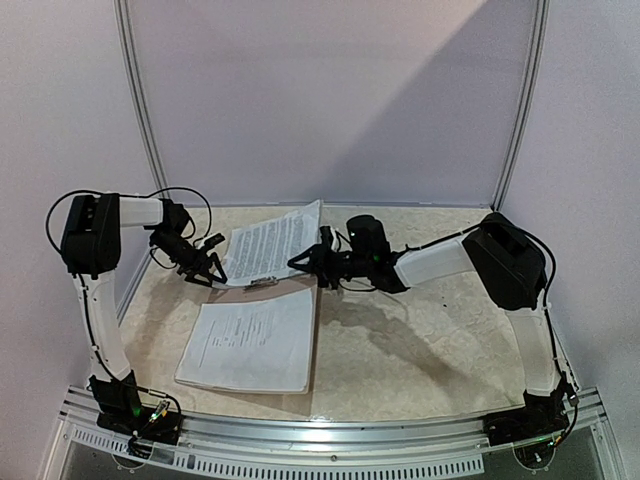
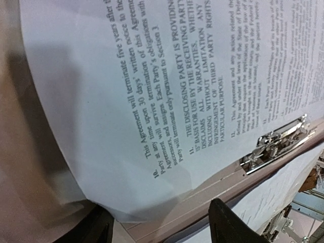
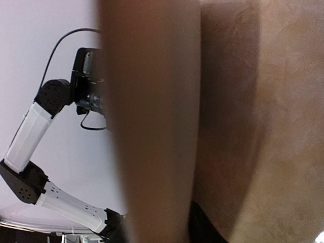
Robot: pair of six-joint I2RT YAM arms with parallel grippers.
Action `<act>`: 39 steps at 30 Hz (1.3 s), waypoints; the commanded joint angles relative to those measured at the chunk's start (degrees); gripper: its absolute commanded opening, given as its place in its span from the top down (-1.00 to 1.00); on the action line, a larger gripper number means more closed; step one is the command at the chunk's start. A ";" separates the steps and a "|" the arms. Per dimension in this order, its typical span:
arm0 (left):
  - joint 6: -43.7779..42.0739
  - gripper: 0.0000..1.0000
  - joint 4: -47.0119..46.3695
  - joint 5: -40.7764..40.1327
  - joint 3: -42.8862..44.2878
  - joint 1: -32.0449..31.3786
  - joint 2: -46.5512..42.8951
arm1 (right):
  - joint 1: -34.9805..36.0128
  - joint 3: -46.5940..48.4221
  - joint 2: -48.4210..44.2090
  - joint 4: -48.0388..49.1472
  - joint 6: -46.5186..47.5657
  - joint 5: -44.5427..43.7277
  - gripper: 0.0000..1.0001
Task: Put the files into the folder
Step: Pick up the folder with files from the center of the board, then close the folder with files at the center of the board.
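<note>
Bases of both arms sit bolted to a ribbed aluminium rail [image 1: 350, 430] at the near edge of a beige marbled tabletop [image 1: 430, 330]. Just beyond it, a stack of white printed paper sheets [image 1: 250, 340] lies flat on the near half of an open taupe grey-brown rectangular folder [image 2: 172, 212]. At the far edge of that stack, a small shiny metal clip [image 1: 262, 284] sits along the spine.

The left gripper [image 1: 207, 270] reaches in at the spine's left end. In its wrist view the dark fingers [image 2: 230, 220] stand wide apart, and the corner of a text-covered white sheet [image 2: 152, 101] and the folder's edge lie between them without being clamped. The clip [image 2: 276, 144] shows just past that sheet's edge.

The right gripper [image 1: 303, 262] meets the right edge of the far half, which slopes away with the sheet [image 1: 275, 240] resting on it. Its wrist view shows a blurred taupe flap [image 3: 152, 126] running close in front of the lens beside one dark finger [image 3: 202, 228]. Whether those jaws pinch the flap cannot be told.
</note>
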State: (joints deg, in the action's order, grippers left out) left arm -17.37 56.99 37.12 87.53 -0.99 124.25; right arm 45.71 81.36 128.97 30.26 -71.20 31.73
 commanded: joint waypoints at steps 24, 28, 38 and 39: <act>-14.01 -0.53 12.22 -1.16 6.60 4.53 -10.77 | -0.55 -4.51 -24.40 -38.23 43.77 -49.11 1.00; -13.97 -0.53 12.17 -0.98 6.47 5.22 -11.56 | -0.27 -6.50 -29.12 -40.93 49.17 -62.42 1.00; -13.53 -0.54 12.32 -0.77 6.94 5.99 -11.57 | 11.58 -3.37 -19.62 -54.96 68.14 -71.80 1.00; -13.56 -0.54 12.39 -0.82 7.00 6.00 -11.57 | 12.27 -3.32 -18.37 -55.82 68.52 -71.91 1.00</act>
State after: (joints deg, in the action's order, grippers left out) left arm -30.41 68.42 35.62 93.30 4.23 114.02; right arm 53.45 76.93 104.95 -15.18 -11.11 -37.15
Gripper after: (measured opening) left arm 0.770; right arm 0.007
